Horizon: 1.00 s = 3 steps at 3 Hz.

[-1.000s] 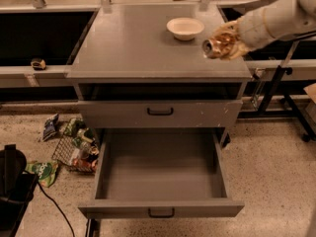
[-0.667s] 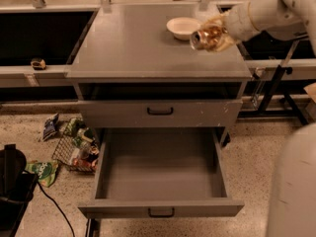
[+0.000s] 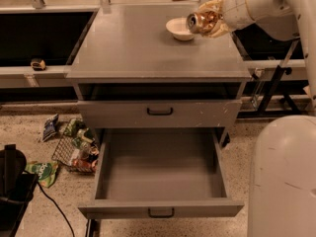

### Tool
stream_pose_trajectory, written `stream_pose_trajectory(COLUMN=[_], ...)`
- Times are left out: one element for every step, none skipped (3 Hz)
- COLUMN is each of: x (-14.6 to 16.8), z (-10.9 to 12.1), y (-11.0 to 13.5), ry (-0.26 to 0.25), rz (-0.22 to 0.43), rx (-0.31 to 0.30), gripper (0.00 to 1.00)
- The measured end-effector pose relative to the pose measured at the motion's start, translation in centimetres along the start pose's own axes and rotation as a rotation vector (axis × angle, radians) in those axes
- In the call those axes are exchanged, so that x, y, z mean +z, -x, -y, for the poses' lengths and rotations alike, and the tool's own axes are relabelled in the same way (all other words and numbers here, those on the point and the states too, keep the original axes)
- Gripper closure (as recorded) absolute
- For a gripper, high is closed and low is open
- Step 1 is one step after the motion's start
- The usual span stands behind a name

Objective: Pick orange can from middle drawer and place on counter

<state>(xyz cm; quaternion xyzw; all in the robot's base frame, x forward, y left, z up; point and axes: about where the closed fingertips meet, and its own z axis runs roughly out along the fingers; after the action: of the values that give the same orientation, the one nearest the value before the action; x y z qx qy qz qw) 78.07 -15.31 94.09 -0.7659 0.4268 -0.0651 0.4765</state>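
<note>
My gripper [image 3: 207,21] is shut on the orange can [image 3: 201,20] and holds it on its side, silver end to the left, just above the right rear of the counter [image 3: 148,48]. The can hangs right beside the white bowl [image 3: 179,28], at its right edge. The middle drawer [image 3: 160,172] stands pulled out below, its grey floor bare, its black handle [image 3: 161,213] at the front.
A closed grey drawer front with a black handle [image 3: 160,111] sits above the open drawer. A wire basket with litter [image 3: 78,149] lies on the floor left of the cabinet. A black device [image 3: 12,191] stands at lower left. My white arm [image 3: 284,177] fills the lower right.
The gripper has carried the can left and farther back over the counter, from its right edge to beside the white bowl.
</note>
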Motion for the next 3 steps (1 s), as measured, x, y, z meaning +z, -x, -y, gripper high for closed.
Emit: stream_pose_trajectory(x=[0.3,3.0,6.2], z=[0.0,0.7,0.6], y=[0.1,1.3,2.9], ry=[-0.001,-0.005,0.033], rz=[0.006,0.068,0.133], rx=[0.003,0.044,0.098], gripper=[1.0,1.0,1.0])
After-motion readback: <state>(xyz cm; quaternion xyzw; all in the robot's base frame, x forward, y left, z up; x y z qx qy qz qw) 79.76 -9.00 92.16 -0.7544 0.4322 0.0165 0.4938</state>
